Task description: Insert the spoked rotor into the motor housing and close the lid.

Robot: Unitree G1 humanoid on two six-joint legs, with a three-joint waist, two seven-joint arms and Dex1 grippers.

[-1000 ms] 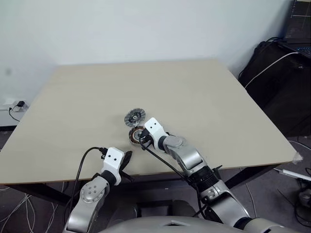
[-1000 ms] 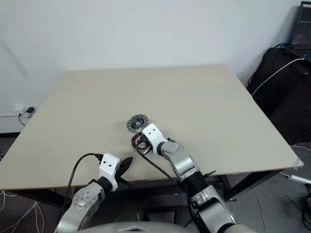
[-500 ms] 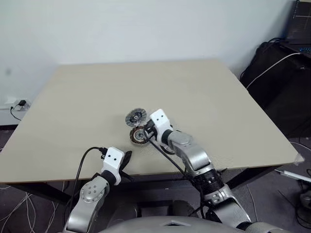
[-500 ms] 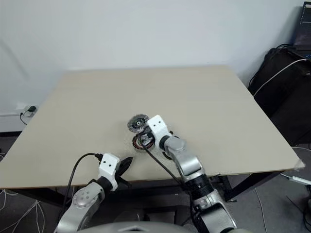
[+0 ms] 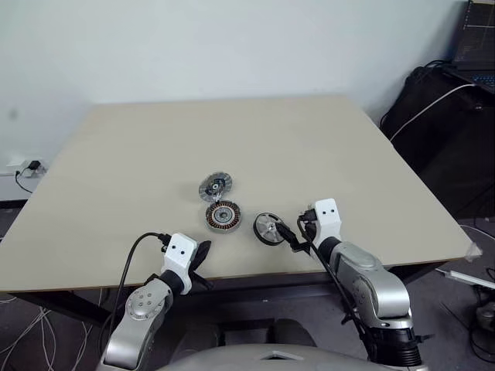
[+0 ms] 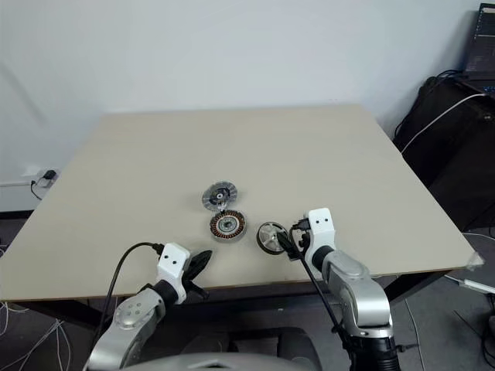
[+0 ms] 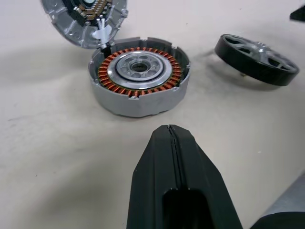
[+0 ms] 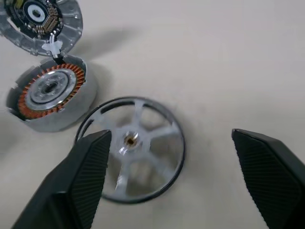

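The motor housing (image 5: 223, 216), with its copper windings facing up, sits on the table near the front edge. The lid (image 5: 215, 185) lies just behind it, inner side up, touching its rim. The spoked rotor (image 8: 131, 150) rests on the table to the housing's right, outside it. My right gripper (image 5: 289, 235) is open just right of the rotor, one finger (image 8: 86, 181) over its rim and nothing held. My left gripper (image 7: 172, 143) is shut and empty, pointing at the housing (image 7: 138, 81) from the table's front edge.
The beige table (image 5: 309, 147) stretches back to a white wall. A black bag with a white cable (image 5: 433, 100) stands off the table's right side. A wall socket and cables (image 5: 27, 166) are at the far left.
My right gripper has swung right, away from the housing, and opened. The rotor now lies on the table beside the housing. The left arm has kept still.
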